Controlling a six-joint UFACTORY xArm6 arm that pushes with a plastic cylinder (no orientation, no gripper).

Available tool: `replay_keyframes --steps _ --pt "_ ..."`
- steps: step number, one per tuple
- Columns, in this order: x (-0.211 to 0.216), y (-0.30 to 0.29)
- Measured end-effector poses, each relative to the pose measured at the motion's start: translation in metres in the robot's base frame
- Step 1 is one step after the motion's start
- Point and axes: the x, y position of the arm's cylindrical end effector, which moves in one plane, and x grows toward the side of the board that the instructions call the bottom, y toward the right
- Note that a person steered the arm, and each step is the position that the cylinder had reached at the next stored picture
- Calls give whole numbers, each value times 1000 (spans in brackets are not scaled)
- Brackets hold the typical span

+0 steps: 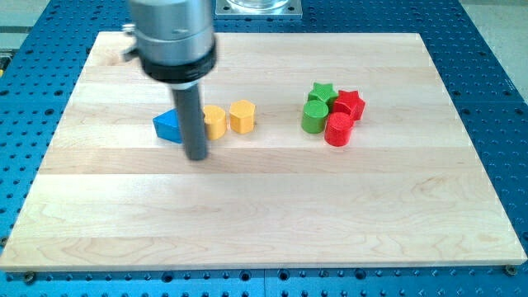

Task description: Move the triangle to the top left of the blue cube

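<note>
A blue triangle (168, 125) lies on the wooden board (264, 214), left of centre. My tip (197, 156) rests on the board just to the triangle's lower right, and the rod hides the triangle's right edge. The rod stands between the triangle and a yellow block (215, 121) right beside it. I cannot make out a blue cube anywhere; the rod and the arm's body may be hiding it.
A second yellow block (242, 116), six-sided, sits just right of the first. A cluster lies right of centre: a green star (322, 91), a red star (350, 102), a green cylinder (313, 118) and a red cylinder (338, 129).
</note>
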Motion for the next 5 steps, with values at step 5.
replay_keyframes --steps 5 --pt "-89 -40"
